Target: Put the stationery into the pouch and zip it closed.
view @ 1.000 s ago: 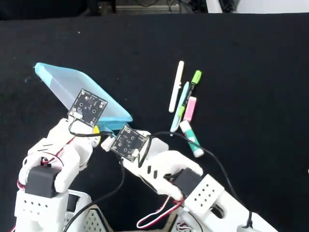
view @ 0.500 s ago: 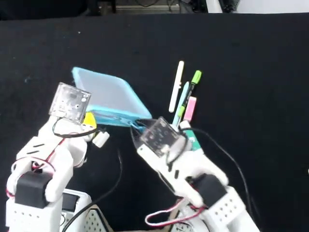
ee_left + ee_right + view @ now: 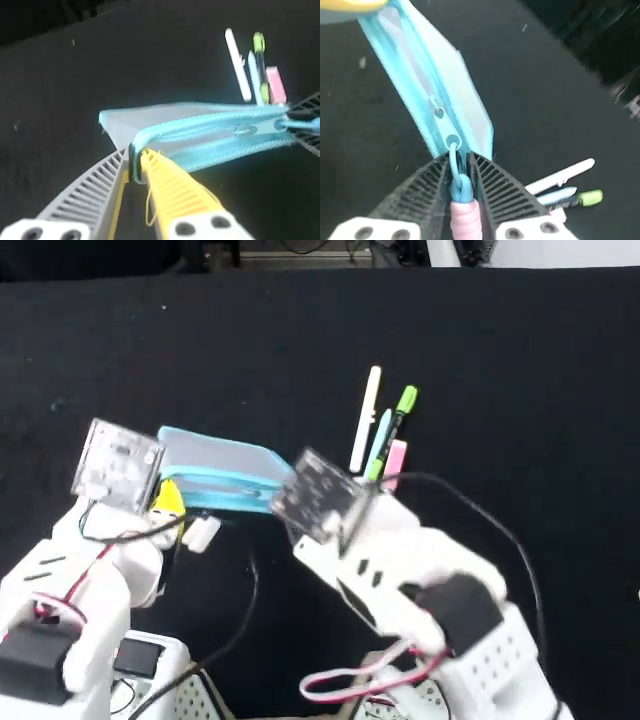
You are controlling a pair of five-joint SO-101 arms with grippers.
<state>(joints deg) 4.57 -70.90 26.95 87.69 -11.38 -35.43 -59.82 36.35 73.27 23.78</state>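
The left tool (image 3: 135, 161) grips the pouch (image 3: 165, 115) by one end; the right tool (image 3: 456, 160) pinches its zip pull (image 3: 461, 191). Pens (image 3: 381, 430) lie nearby on the desk (image 3: 500, 360).

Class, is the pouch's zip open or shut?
Open: the zip tracks lie apart between the left claw and the slider by the right claw.

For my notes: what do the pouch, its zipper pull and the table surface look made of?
Pouch: translucent pale blue, smooth sheet, probably soft plastic, with woven-looking fabric zipper tape. Zipper pull: light blue cord loop on a painted slider, possibly metal. Table surface: matte black, no glare, possibly cloth or felt.
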